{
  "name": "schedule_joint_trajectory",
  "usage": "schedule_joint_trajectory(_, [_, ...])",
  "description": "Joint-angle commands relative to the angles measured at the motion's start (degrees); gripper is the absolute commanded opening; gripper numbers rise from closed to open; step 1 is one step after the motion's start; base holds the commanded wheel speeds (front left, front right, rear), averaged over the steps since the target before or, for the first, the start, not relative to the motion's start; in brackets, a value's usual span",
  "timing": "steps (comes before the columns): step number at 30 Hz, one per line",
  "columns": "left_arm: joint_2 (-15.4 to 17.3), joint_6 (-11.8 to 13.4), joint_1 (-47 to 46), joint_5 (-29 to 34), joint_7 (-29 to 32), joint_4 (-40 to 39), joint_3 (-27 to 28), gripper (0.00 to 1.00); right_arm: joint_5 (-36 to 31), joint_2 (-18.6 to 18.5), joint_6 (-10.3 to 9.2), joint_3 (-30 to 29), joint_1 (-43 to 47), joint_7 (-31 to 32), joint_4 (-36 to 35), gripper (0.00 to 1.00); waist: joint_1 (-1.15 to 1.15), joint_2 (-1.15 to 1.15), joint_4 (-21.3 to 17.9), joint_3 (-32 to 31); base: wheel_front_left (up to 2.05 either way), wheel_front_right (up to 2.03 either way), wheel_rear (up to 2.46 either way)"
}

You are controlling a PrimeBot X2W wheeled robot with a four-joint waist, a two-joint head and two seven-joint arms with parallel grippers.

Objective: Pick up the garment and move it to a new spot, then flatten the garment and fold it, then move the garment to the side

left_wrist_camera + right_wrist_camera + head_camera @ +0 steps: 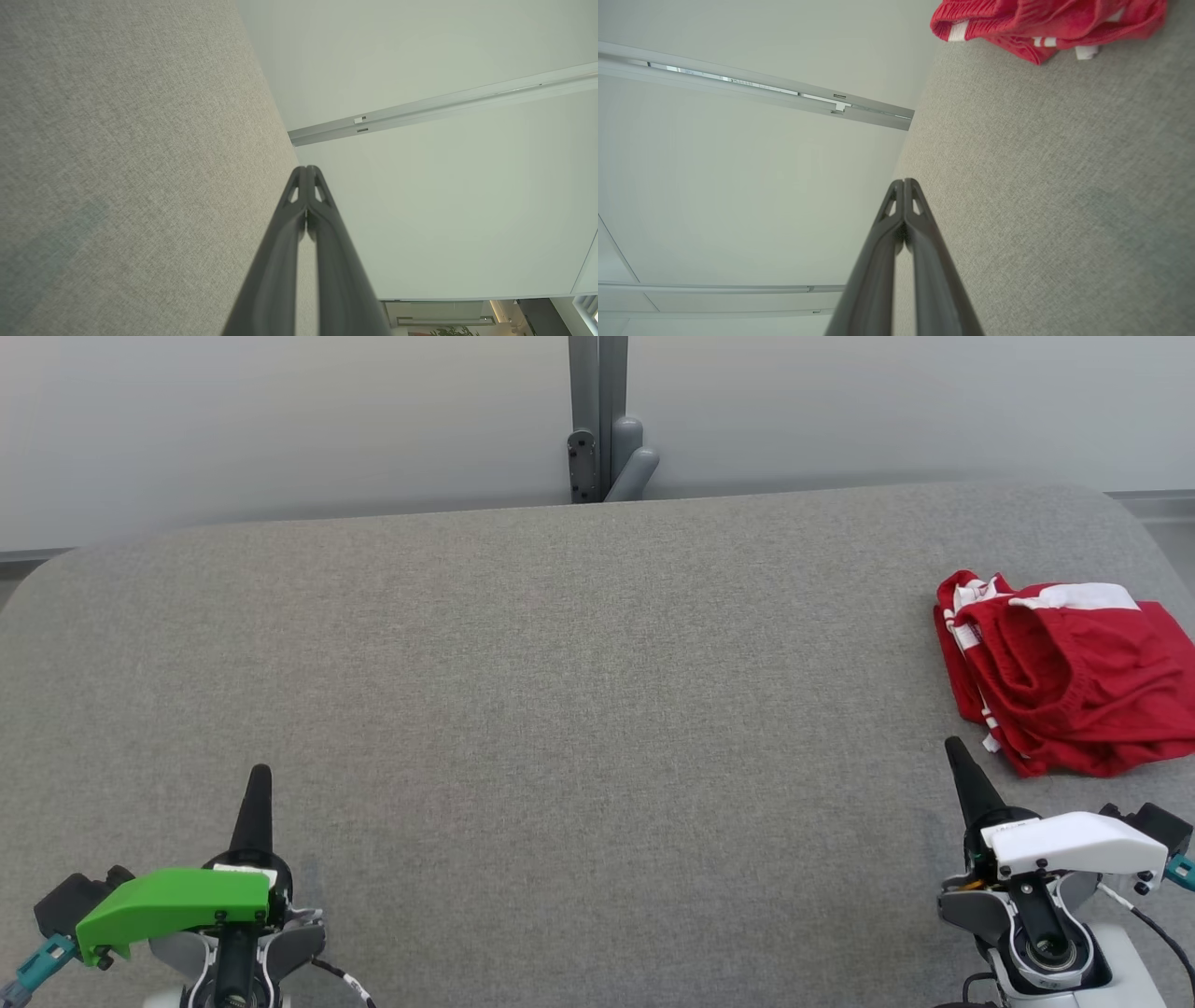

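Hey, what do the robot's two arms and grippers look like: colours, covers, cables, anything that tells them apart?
The left gripper and right gripper each have long, dark, tapering fingers with small triangular cut-outs near the tips. The left wrist wears a green cover, the right a white cover. Each wrist has a teal connector and thin black cables.
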Motion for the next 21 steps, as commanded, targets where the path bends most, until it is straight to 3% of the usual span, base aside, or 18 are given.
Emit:
schedule_joint_trajectory(1, [0.34, 0.02, -1.08, -1.49, 0.29, -0.58, 0.46, 0.00, 1.39, -0.35, 0.03, -0.40, -1.10, 0.36, -0.61, 0.00, 0.00, 0.00, 0.00, 0.02, 0.00, 0.00, 0.00])
schedule_joint_trajectory(21, [0.39, 0.24, -1.80, -9.69, 2.66, -2.26, 1.45, 0.00, 10.70, -0.52, 0.03, -1.75, -1.65, 2.74, -1.33, 0.00, 0.00, 0.00, -0.02, 0.31, 0.00, 0.00, 0.00])
